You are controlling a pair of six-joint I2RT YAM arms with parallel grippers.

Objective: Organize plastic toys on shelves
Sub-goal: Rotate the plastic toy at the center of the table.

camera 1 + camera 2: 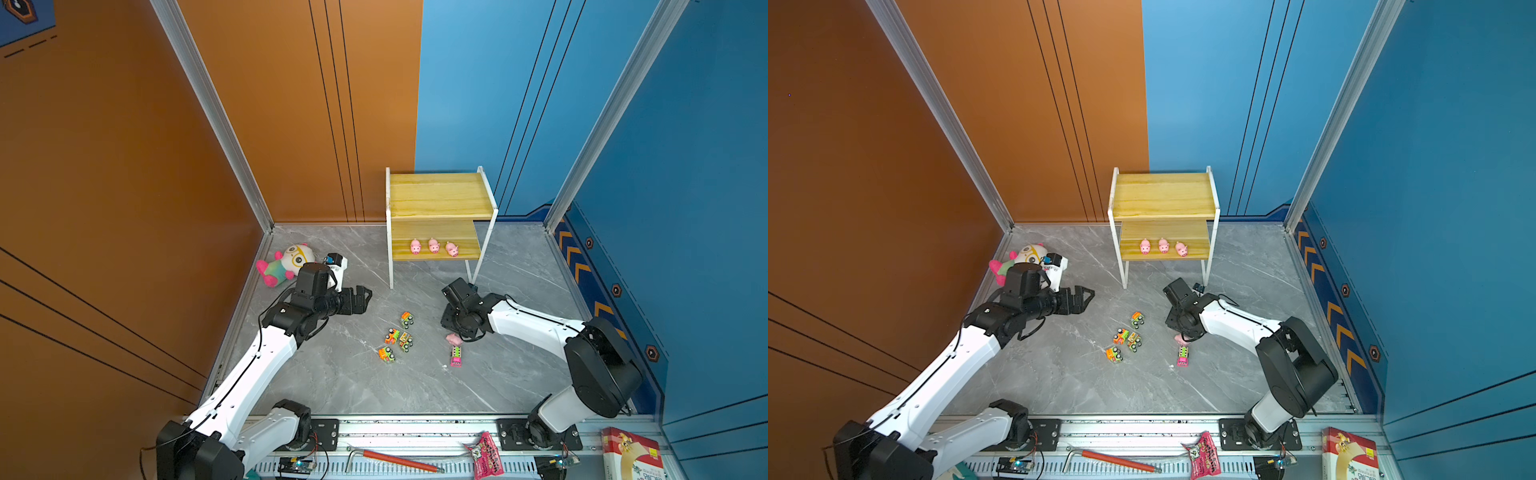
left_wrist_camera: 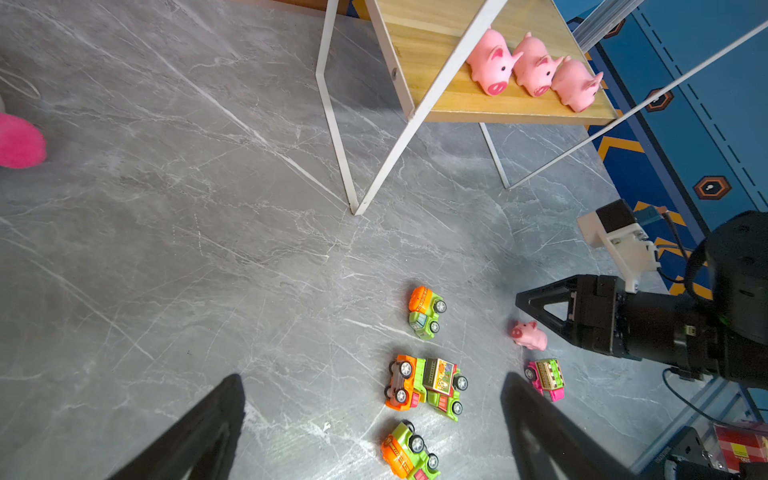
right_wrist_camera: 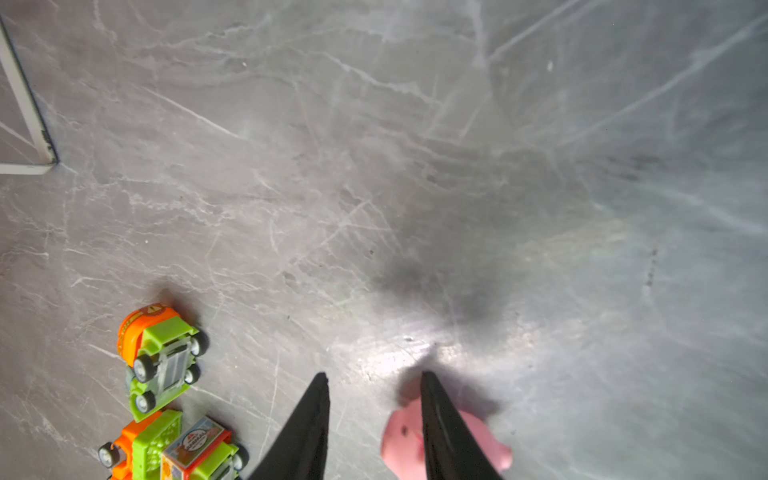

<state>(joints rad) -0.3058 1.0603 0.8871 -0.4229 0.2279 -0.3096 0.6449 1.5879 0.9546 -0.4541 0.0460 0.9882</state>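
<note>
Pig at right gripper, open floor around

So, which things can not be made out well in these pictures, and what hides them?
- Loose pig: in the right wrist view a finger of the right gripper covers its middle.
- Plush doll: in both top views the left arm hides part; the left wrist view's edge leaves only a pink limb.
- Trucks: printed details too small in both top views.
</note>
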